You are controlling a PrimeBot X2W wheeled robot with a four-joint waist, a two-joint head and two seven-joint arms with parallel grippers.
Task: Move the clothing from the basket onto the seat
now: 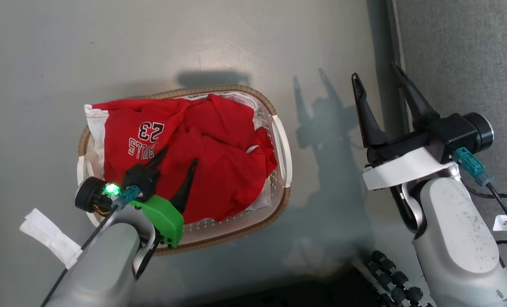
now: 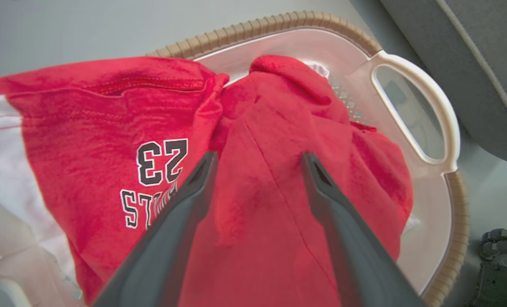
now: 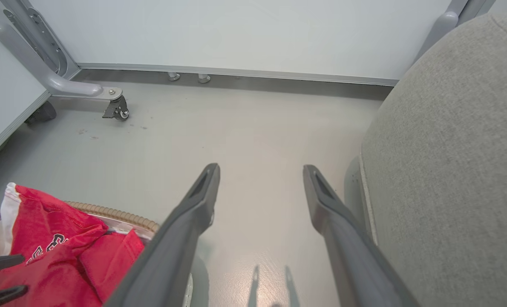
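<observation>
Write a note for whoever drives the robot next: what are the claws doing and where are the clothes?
Left claw: open, empty, over the clothes in the basket; contact unclear.
Right claw: open, empty, above the floor between basket and seat.
Clothes: both red pieces in the basket, none on the seat.
Done: nothing moved yet.
Left: grab each piece and carry it to the seat.

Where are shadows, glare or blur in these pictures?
Head view: the right gripper casts a sharp shadow on the floor; left wrist view: the near fingers look soft, the clothing sharp; right wrist view: floor sheen near the bottom edge.
</observation>
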